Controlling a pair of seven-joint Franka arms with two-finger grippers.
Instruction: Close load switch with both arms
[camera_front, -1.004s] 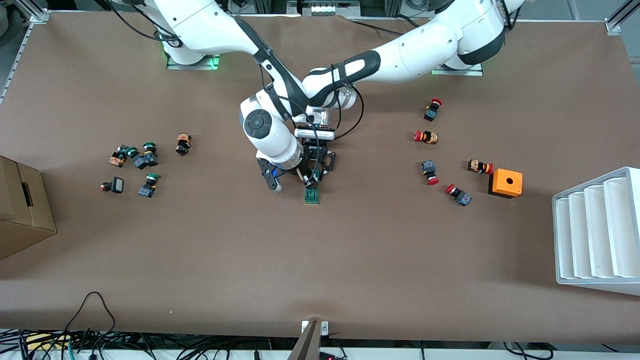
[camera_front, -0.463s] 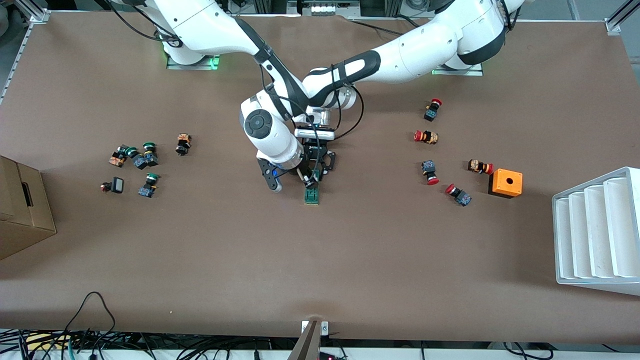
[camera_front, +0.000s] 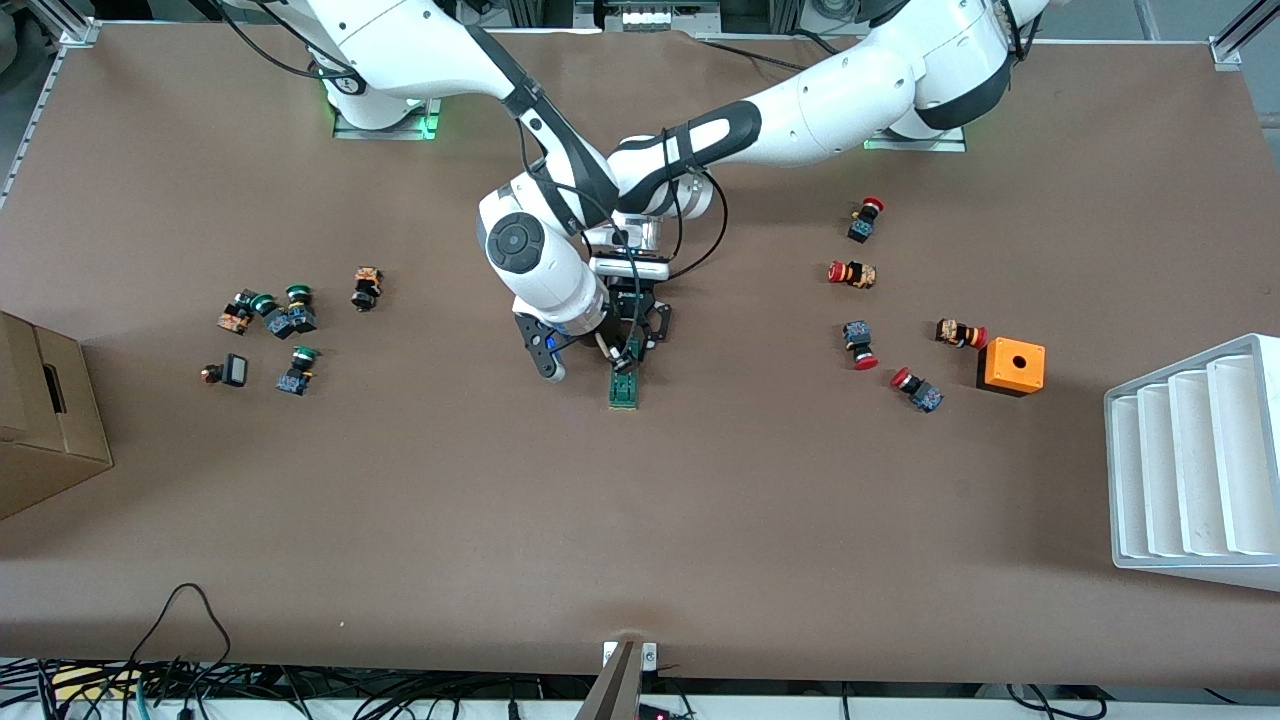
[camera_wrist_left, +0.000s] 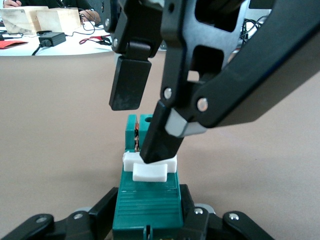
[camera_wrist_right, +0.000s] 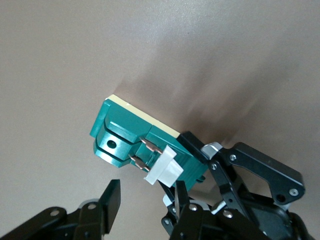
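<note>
Front view: left hand (camera_front: 632, 352) pinches load switch (camera_front: 624, 389) | right hand (camera_front: 612, 352) spread above | push-buttons (camera_front: 858, 343) well apart

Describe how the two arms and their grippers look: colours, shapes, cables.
Both arms, the right arm and the left arm, are thick, rounded white shells with black bands at the joints. A round dark cap marks the right arm's wrist joint. Thin black cables loop round both wrists. The left gripper and right gripper are black, angular linkages with silver pivot screws and flat black fingers.
</note>
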